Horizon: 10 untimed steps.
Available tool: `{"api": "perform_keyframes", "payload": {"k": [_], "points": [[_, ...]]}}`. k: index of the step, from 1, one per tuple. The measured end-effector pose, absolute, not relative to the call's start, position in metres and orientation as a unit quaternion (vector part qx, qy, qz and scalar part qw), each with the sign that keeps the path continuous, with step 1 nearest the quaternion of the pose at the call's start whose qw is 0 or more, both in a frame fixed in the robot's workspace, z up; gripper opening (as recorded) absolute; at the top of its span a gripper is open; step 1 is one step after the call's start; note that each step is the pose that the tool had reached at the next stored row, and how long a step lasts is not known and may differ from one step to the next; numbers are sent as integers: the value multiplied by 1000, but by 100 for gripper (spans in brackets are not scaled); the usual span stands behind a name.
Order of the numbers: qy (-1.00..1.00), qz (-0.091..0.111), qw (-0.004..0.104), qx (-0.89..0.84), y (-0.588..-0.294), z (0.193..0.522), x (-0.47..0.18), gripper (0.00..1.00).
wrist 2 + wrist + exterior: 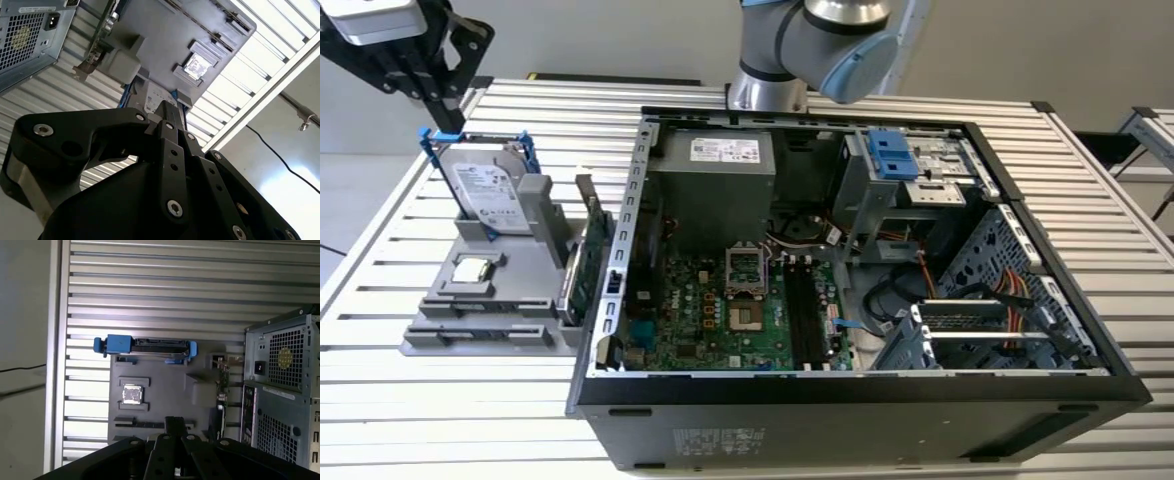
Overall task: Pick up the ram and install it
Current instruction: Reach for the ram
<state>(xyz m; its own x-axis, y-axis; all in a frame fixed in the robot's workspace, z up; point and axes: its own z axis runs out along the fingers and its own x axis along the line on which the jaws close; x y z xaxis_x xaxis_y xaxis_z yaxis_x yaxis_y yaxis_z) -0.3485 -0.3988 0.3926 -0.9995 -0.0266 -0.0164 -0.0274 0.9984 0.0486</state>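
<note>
Beside the case (854,425), the slim ram (602,275) stands edgewise.

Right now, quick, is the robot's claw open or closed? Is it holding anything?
Gripper: closed, holding nothing, above the gray parts holder.

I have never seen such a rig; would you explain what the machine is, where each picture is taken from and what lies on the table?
It is a robot arm with a black gripper. The exterior view looks from off the arm at a slatted table bearing an open computer case and, at that view's left, a grey holder with a blue-framed hard drive, a silver chip and an upright green card. Both wrist views ride on the arm, looking past the gripper at the holder. Nothing is held.
</note>
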Motion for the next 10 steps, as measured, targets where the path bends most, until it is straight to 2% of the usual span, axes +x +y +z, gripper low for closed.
{"api": "perform_keyframes", "payload": {"k": [10], "points": [[1000, 24, 8, -14, -399, 393, -358, 0]]}}
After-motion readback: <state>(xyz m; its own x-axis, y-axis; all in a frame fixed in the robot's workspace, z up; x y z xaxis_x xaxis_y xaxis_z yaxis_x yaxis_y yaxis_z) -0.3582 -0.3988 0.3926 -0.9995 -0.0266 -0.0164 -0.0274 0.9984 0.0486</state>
